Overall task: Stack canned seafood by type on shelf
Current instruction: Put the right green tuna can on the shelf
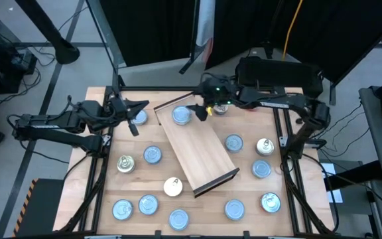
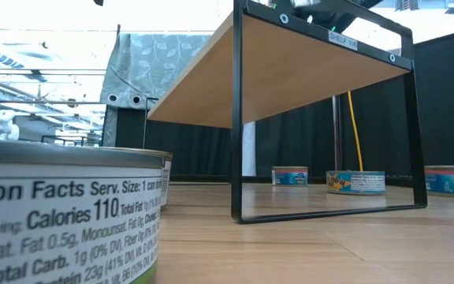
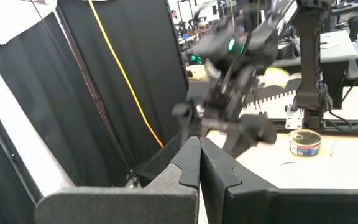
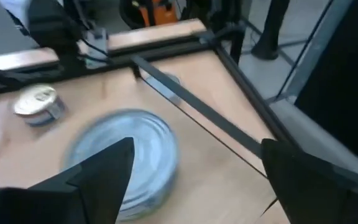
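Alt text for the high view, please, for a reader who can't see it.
Seen from above, the right gripper stands open over a blue-topped tin at the far end of the shelf, which lies diagonally across the table. More tins are scattered around it, and the left gripper moves, shut, at the table's far left.

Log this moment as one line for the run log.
right gripper: open, over blue-topped can on shelf far end | left gripper: shut, moving at table's left | other cans on table
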